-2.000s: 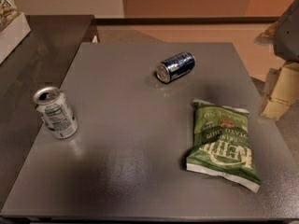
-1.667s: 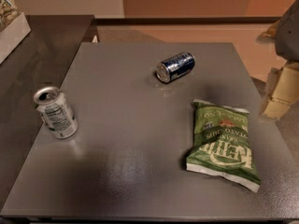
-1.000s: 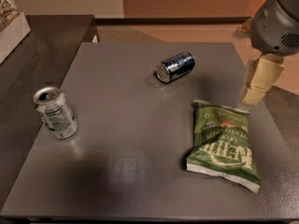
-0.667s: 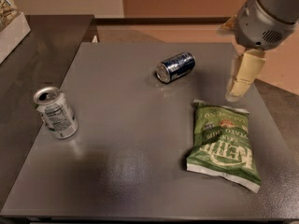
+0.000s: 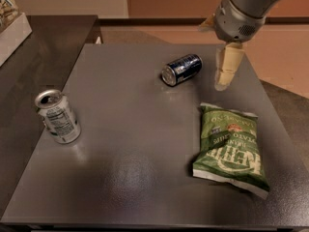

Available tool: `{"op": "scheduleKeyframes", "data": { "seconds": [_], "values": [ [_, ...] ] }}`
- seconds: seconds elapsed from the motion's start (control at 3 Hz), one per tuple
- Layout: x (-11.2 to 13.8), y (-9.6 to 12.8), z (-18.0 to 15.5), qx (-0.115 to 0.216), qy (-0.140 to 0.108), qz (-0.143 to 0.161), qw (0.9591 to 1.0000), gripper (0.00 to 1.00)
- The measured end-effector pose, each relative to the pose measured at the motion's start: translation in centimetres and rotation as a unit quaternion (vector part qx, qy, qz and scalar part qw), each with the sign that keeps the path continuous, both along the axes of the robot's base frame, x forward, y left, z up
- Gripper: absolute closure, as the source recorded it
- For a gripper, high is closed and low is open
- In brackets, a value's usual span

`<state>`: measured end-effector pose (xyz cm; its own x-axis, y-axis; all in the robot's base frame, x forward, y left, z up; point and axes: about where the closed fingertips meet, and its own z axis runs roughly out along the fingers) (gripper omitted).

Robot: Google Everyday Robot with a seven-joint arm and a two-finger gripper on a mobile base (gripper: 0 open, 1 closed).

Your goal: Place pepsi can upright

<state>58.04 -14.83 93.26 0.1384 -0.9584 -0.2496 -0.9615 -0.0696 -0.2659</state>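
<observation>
The pepsi can [image 5: 181,69], dark blue with white markings and a silver end, lies on its side at the far middle of the grey table [image 5: 130,144]. My gripper [image 5: 223,83] hangs from the grey arm at the upper right. It points down over the table, just right of the can and apart from it. Only one cream-coloured finger [image 5: 227,66] shows plainly.
A silver-white can with a nutrition label [image 5: 58,116] stands upright near the table's left edge. A green chip bag [image 5: 232,148] lies flat at the right, below the gripper. A darker table [image 5: 43,47] adjoins at the left.
The arm has swung in from the right edge of the view, leftward over the table, and now sits close to the right of the pepsi can. The objects have not moved.
</observation>
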Motion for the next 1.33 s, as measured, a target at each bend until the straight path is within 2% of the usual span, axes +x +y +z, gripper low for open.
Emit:
{"op": "scheduleKeyframes", "data": {
  "seconds": [0.33,0.67,1.33],
  "values": [
    [3.3,1.3,-1.7,-0.019,0.006,0.042,0.9989,0.00],
    [5.6,2.5,-3.6,-0.037,0.021,0.080,0.9959,0.00],
    [7.5,4.0,-6.1,-0.058,0.045,0.128,0.9890,0.00]
  ]
}}
